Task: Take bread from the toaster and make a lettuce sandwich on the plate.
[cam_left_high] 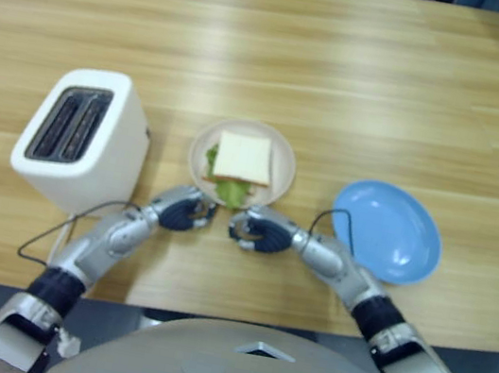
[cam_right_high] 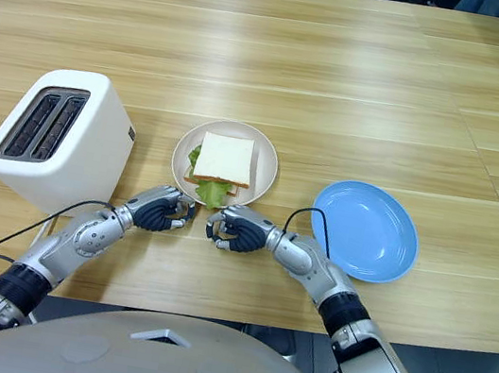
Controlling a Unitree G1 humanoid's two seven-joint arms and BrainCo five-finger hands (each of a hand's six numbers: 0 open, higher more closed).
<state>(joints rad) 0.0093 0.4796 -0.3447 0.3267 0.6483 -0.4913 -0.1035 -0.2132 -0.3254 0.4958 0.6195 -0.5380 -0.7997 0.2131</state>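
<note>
While sandwich (cam_right_high: pixel 223 165) lies just beyond them, left hand (cam_right_high: pixel 158 208), right hand (cam_right_high: pixel 240 231), fingers curled, empty.

left robot hand (cam_right_high: pixel 161 208): fingers curled, holding nothing
right robot hand (cam_right_high: pixel 238 230): fingers curled, holding nothing, near the left one
arms: both stretched forward, angled inward toward each other

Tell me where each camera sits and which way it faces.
Left eye view: on the head, looking forward and down at the table; both arms show, left hand and right hand before the sandwich.
Right eye view: same head, slightly further right, same aim, same arms.
Shared: toaster, sandwich on its beige plate, blue plate, both hands, fingers curled.
</note>
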